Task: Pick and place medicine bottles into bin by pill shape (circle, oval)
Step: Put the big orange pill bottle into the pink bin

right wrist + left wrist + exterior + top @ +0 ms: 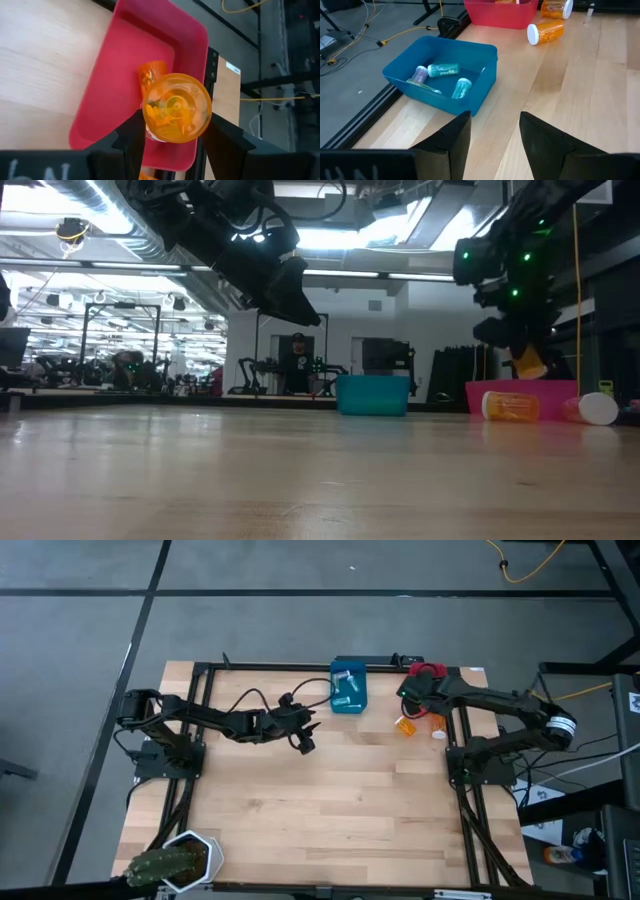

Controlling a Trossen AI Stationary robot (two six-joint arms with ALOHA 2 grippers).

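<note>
My right gripper (pixel 172 127) is shut on an orange medicine bottle (pixel 176 107) and hangs over the red bin (pixel 125 85), where another orange bottle (pixel 151 75) lies. In the low view the held bottle (pixel 527 362) is well above the table. Two more orange bottles (pixel 406 725) (pixel 437 731) lie on their sides on the wood in front of the red bin. The blue bin (pixel 440 75) holds two teal bottles (pixel 443 69) (pixel 461 88), a purple one (pixel 419 74) and a greenish one. My left gripper (pixel 495 125) stands open above the table, near the blue bin, with nothing between its fingers. My right gripper pinches the orange bottle's round side wall (pixel 150 117) between its two fingers, one on either side. The fingers slant down from above, and the bottle's clear base faces the wrist camera. The bottle is lifted clear, tilted, above the red bin.
The blue bin (pixel 349 687) and the red bin (pixel 427 669) stand side by side at the table's far edge. A potted cactus (pixel 172 860) sits at the near left corner. Bare wood lies across the middle of the table.
</note>
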